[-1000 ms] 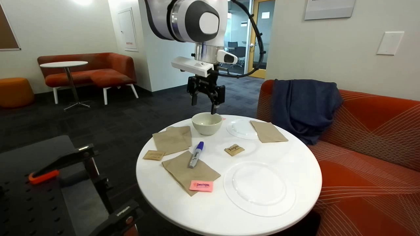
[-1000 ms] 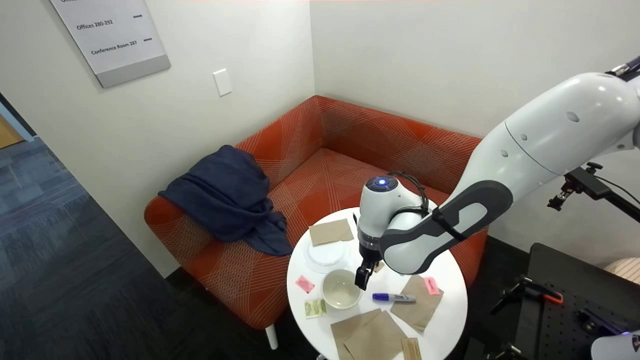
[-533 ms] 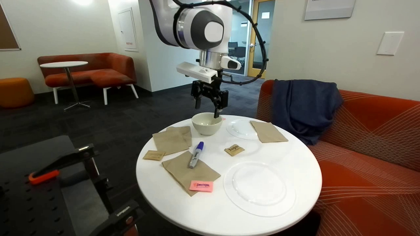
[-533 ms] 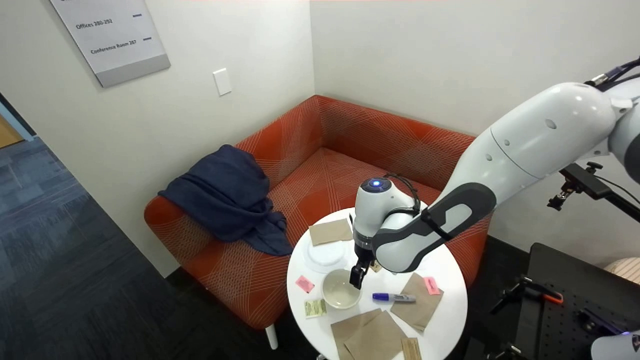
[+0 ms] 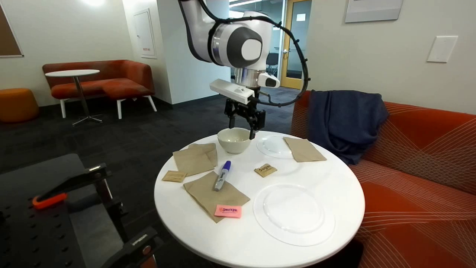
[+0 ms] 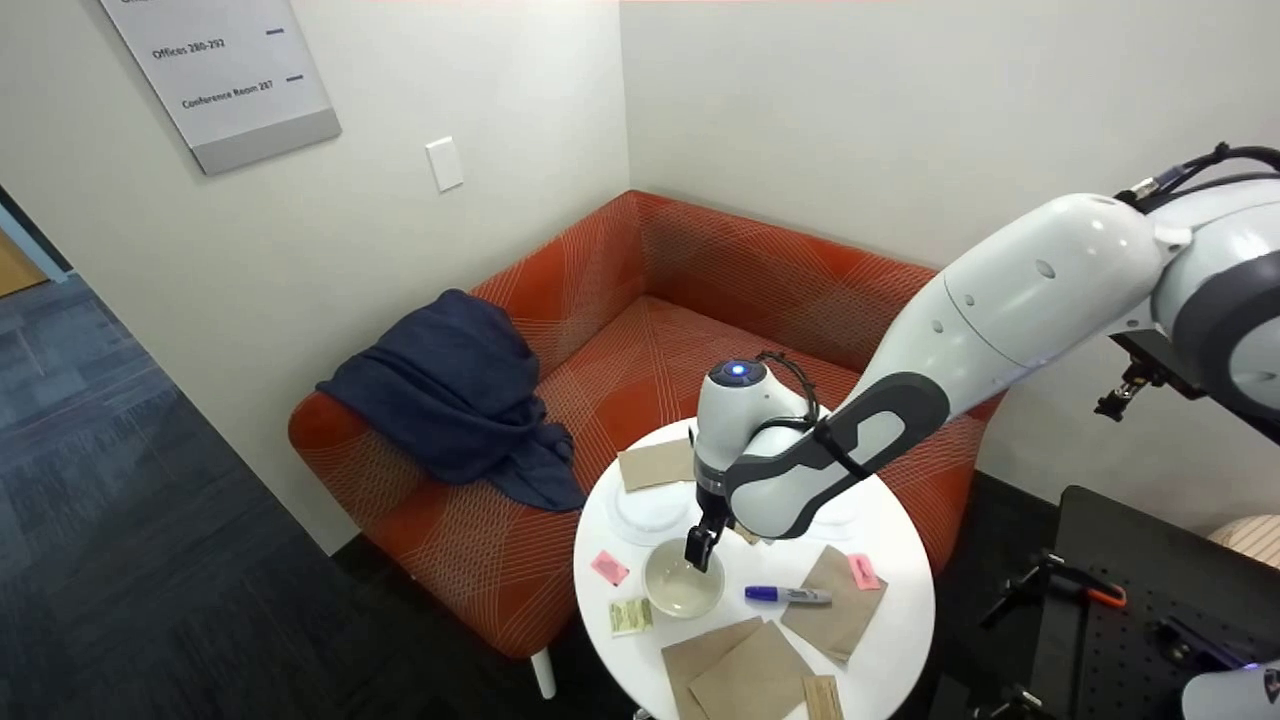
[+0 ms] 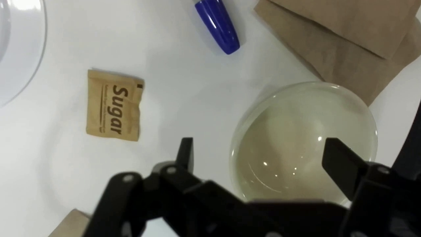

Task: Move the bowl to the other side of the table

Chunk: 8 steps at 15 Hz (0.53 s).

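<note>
The cream-white bowl (image 5: 234, 144) stands upright on the white round table (image 5: 245, 242), near the rim at the far end in this exterior view. It also shows in an exterior view (image 6: 683, 592) and in the wrist view (image 7: 289, 131). My gripper (image 5: 242, 130) is open and empty, low over the bowl; it also shows in an exterior view (image 6: 701, 552). In the wrist view my gripper (image 7: 258, 146) has one finger over the bowl's inside and the other outside its rim, above bare table. I cannot tell whether a finger touches the bowl. The gripper body hides the bowl's lower edge there.
A blue-capped marker (image 5: 222, 175) lies partly on a brown napkin (image 5: 202, 188). A sugar packet (image 5: 265, 170) lies mid-table. Clear plates (image 5: 266, 223) (image 5: 273, 146) lie flat. Another napkin (image 5: 305, 150) and a pink packet (image 5: 228, 211) lie about. A red sofa (image 5: 409, 178) adjoins the table.
My gripper has come down toward the bowl, moving right in an exterior view where the bowl is at the far rim, and left in the view from above. The bowl has not moved.
</note>
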Motion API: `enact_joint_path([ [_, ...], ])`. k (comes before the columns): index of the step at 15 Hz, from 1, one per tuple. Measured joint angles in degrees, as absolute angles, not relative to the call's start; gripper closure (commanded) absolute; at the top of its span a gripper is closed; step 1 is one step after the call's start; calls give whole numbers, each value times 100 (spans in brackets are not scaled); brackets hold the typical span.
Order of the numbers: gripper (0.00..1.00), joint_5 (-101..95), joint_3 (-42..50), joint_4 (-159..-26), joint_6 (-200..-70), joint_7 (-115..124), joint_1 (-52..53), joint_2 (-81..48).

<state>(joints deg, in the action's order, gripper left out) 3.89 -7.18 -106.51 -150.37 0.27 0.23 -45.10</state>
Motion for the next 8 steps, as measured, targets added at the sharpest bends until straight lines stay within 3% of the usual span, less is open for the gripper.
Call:
enact_joint_path([
  [8,0,405,-790,-10126,-15031,27,-28,-5087],
])
